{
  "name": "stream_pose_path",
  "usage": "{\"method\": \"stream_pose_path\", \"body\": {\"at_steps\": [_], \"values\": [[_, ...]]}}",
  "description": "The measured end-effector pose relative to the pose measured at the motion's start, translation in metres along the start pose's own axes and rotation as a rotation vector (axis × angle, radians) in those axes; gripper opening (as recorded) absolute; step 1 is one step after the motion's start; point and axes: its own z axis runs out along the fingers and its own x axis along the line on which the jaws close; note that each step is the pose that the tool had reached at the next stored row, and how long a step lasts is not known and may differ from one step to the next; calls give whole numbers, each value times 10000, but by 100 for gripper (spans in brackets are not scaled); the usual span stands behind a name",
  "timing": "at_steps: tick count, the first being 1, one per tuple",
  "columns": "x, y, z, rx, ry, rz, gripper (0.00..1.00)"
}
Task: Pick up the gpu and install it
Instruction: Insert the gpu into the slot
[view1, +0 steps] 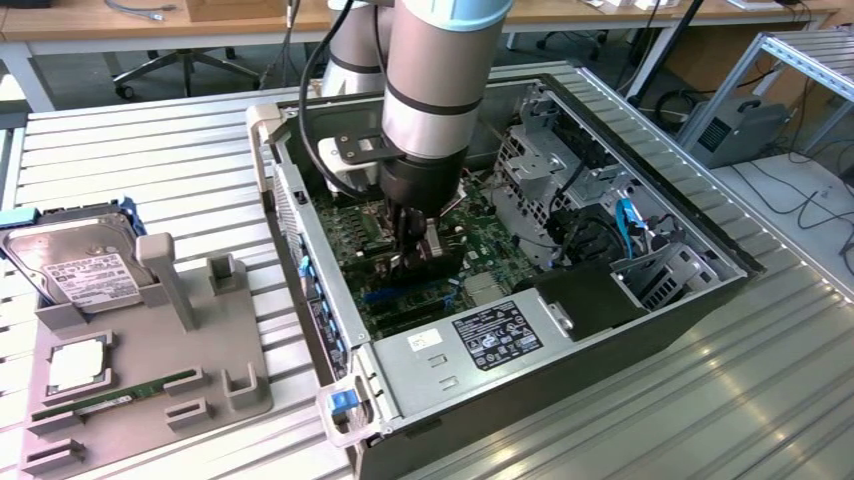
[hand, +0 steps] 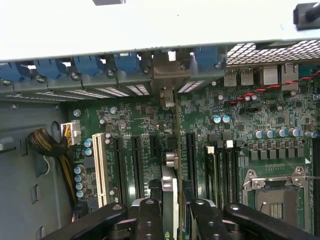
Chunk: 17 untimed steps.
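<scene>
From the exterior view, the gripper (view1: 411, 240) is seen lowered deep inside the open computer case (view1: 694, 250), directly above the motherboard (view1: 494, 255), with a dark card, judged to be the gpu (view1: 424, 255), carried edge-down between its fingers. On the grey parts tray (view1: 247, 385) at the exterior view's left, the hard drive (view1: 80, 272) and the green RAM stick (view1: 120, 398) are seen left in their places, and no black-shrouded card is to be found there, so the pick-up is judged done. In the wrist view, the two dark fingers (hand: 150, 220) are pinched on the thin upright edge of the gpu (hand: 169, 185), which is lined up between the long black expansion slots (hand: 136, 165) of the motherboard (hand: 260, 115). The card's silver bracket (hand: 167, 75) is seen reaching up to the rear slot opening, next to the blue retention clips (hand: 90, 65). Whether the card's edge is fully seated in its slot cannot be told; the installation is judged well advanced, with the grip not yet let go.
</scene>
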Motion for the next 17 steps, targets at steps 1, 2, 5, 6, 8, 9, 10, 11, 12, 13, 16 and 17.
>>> {"method": "stream_pose_path", "body": {"at_steps": [1, 2, 5, 6, 8, 9, 10, 11, 12, 13, 16, 17], "values": [[0, 0, 0, 0, 0, 0, 27], [0, 0, 0, 1, -1, 1, 27], [0, 1, -1, 0, 0, 0, 27], [0, 1, -1, -1, 2, -4, 27], [-3, 1, -1, 0, 2, -69, 27], [-6, 1, -1, 0, 2, -114, 27], [-7, 1, -1, 2, 3, -179, 27], [-7, 1, -1, 2, 4, -224, 27], [-7, 1, -1, 3, 4, -287, 27], [-8, 1, 0, 4, 5, -327, 27], [-9, 1, 10, 6, 5, -424, 27], [-9, 0, 12, 6, 7, -463, 27]]}}
